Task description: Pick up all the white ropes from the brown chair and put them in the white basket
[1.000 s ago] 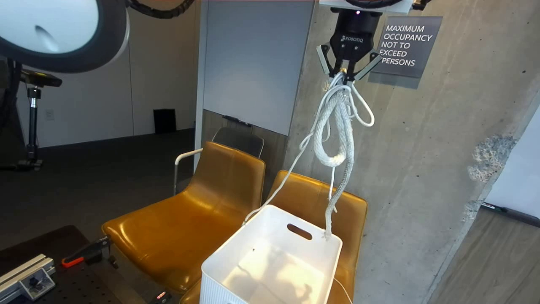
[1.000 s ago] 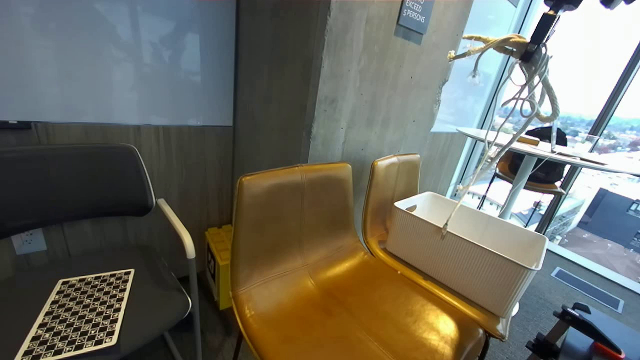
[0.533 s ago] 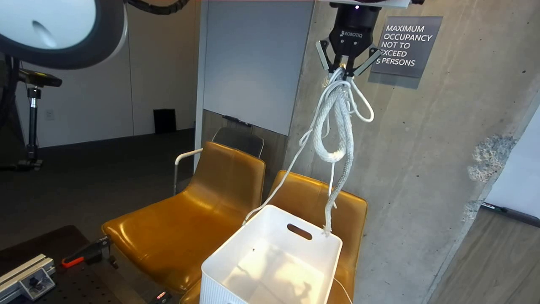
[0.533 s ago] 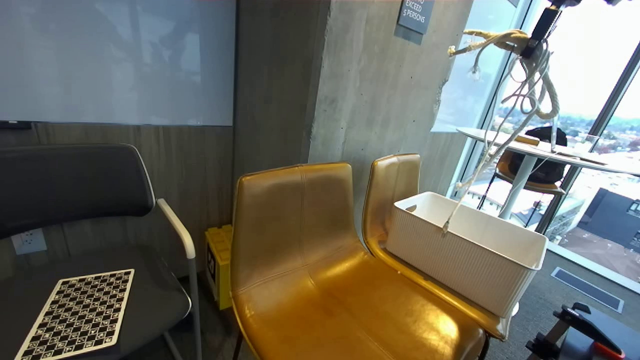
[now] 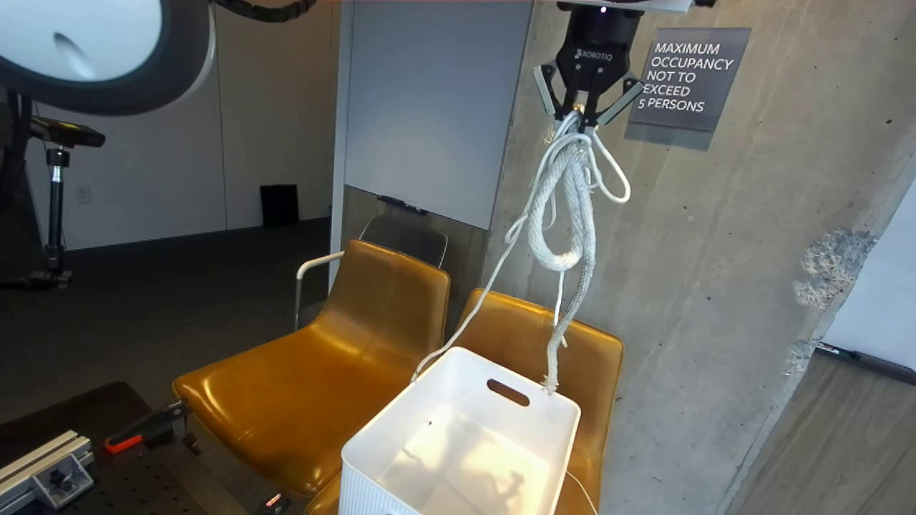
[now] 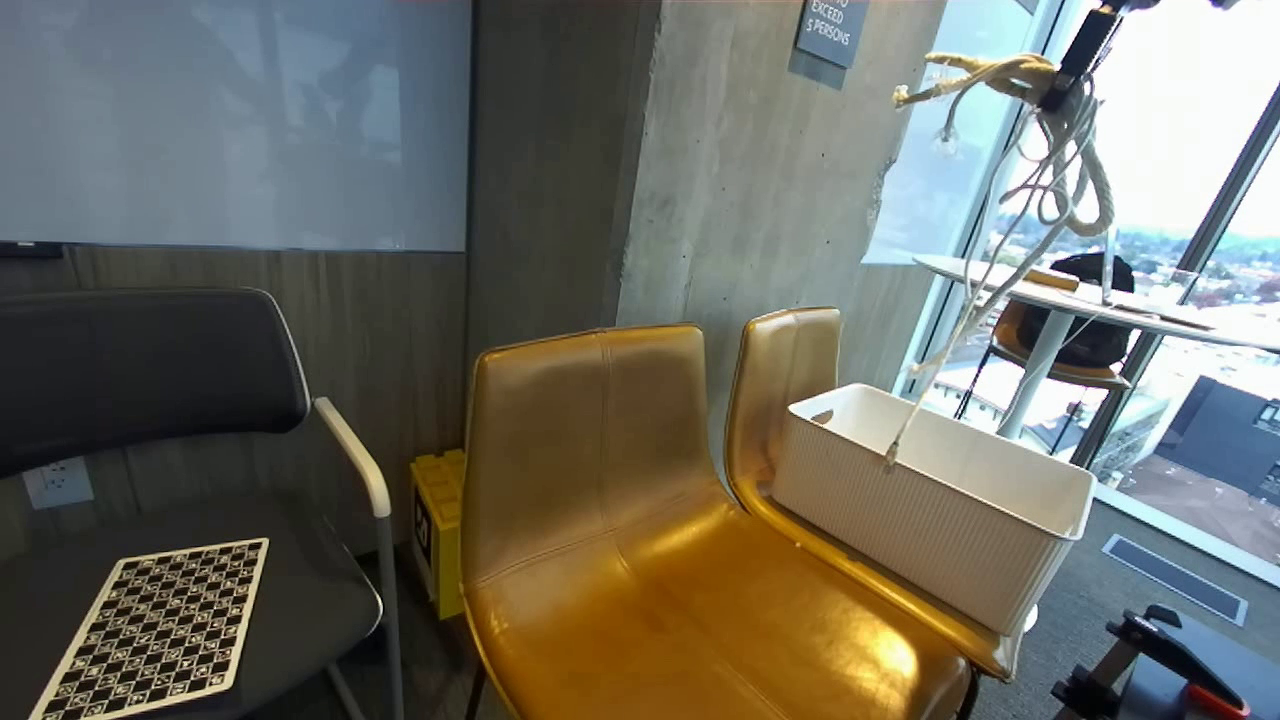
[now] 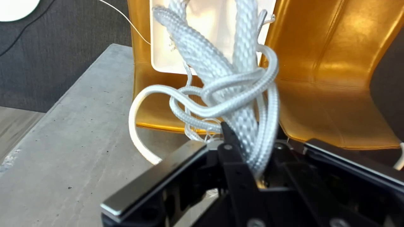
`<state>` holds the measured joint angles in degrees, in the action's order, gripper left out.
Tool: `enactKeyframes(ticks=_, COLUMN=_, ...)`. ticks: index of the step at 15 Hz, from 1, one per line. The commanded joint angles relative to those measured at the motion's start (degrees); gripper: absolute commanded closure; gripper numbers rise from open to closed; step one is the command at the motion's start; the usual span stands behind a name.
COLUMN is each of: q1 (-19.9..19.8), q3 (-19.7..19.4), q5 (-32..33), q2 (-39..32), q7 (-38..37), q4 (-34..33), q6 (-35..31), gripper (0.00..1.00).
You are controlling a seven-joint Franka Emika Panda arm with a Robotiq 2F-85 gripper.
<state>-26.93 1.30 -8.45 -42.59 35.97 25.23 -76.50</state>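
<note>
There's one pincer (image 5: 581, 118), one white basket (image 6: 890, 510), two brown chairs (image 6: 600, 440) side by side, one dark armchair (image 6: 140, 370), one checkered board (image 6: 155, 630), one yellow box (image 6: 438, 530), one wall sign (image 5: 687, 79), and at least two white ropes (image 5: 581, 193)!

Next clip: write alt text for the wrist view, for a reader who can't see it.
A black robot hand grips thick white braided rope and looped thin white cord. Behind them, at the top, a white rectangular basket sits on a brown leather-look chair; a matching chair is at right and grey concrete at left.
</note>
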Motion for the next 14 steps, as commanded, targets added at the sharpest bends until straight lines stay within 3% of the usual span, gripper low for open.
enactKeyframes(ticks=1, q1=-0.84, q3=0.93, q5=-1.71, q2=0.72, q7=-0.64, q4=0.00, q6=-1.31, gripper=0.96)
enactKeyframes(ticks=14, q1=-1.16, q3=1.13, q5=-3.19, q2=1.20, q7=-1.00, q4=-0.01, q6=-3.36, gripper=0.96)
